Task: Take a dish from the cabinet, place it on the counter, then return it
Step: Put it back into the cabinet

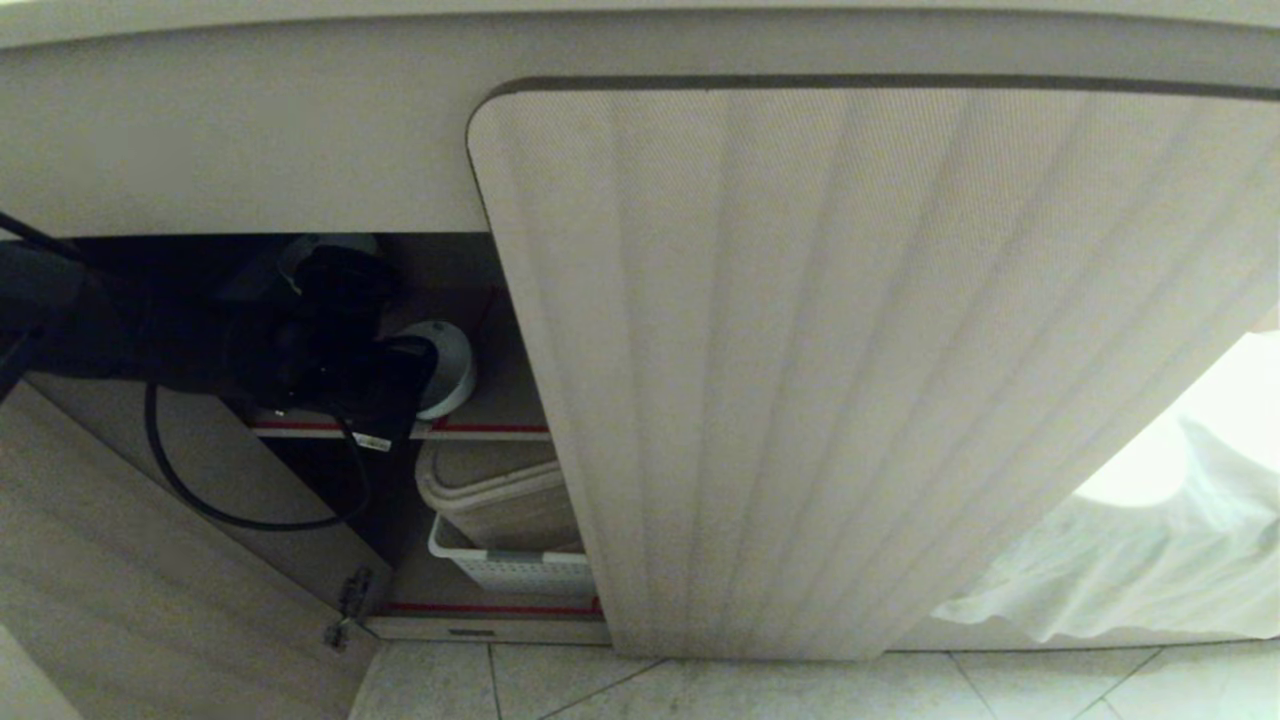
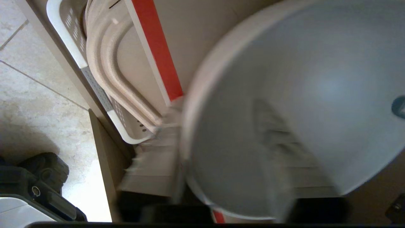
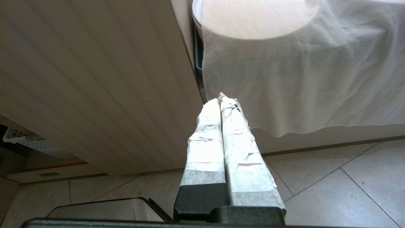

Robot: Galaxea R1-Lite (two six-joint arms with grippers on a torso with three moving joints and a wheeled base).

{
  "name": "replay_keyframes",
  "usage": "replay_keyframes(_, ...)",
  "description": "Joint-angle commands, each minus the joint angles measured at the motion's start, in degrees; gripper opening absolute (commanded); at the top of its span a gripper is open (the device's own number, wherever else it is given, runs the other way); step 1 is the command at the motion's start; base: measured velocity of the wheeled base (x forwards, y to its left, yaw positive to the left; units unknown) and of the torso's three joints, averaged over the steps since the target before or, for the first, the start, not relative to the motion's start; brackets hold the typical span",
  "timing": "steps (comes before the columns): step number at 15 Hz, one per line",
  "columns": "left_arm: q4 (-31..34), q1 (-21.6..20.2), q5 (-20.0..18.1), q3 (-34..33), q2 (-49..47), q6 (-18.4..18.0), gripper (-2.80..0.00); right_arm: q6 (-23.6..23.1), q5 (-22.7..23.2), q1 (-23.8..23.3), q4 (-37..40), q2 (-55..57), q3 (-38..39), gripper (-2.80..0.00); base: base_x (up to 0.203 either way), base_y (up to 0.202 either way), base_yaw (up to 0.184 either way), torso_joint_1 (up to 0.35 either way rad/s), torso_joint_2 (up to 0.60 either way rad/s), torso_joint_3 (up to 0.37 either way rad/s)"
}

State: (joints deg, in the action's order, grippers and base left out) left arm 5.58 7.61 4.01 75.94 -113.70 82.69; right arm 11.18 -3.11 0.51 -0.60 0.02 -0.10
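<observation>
Head view: left gripper [image 1: 405, 385] reached into cabinet [image 1: 860, 350] opening, at white bowl [image 1: 447, 368] on upper shelf [image 1: 500, 412] edged in red tape [image 1: 480, 428]; fingers hidden behind black wrist, spread could not be told. Left wrist view alone showed bowl's glossy round inside close up, blurred, plus white perforated basket [image 2: 95, 85] holding beige rounded trays [image 2: 110, 72]. Right wrist view alone showed right gripper [image 3: 221, 101] near tiled floor [image 3: 332, 183], tape-wrapped fingers pressed together, beside ribbed door and white gauzy cloth [image 3: 300, 79]. No writing legible.

White dish [image 1: 447, 370] (tilted) sits on the cabinet [image 1: 860, 350] shelf.
</observation>
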Motion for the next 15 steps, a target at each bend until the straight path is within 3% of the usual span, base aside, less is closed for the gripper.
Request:
replay_keyframes(1,0.0,0.0,0.1,0.0,0.0,0.5,0.00,0.1,0.0,0.0,0.0,0.0,0.0,-2.80,0.000,0.000,0.000,0.000,0.00,0.000)
replay_keyframes(15,-0.6,-0.1,0.6,1.1,-0.2,0.5,0.00,0.1,0.0,0.0,0.0,0.0,0.0,-2.80,0.000,0.000,0.000,0.000,0.00,0.000)
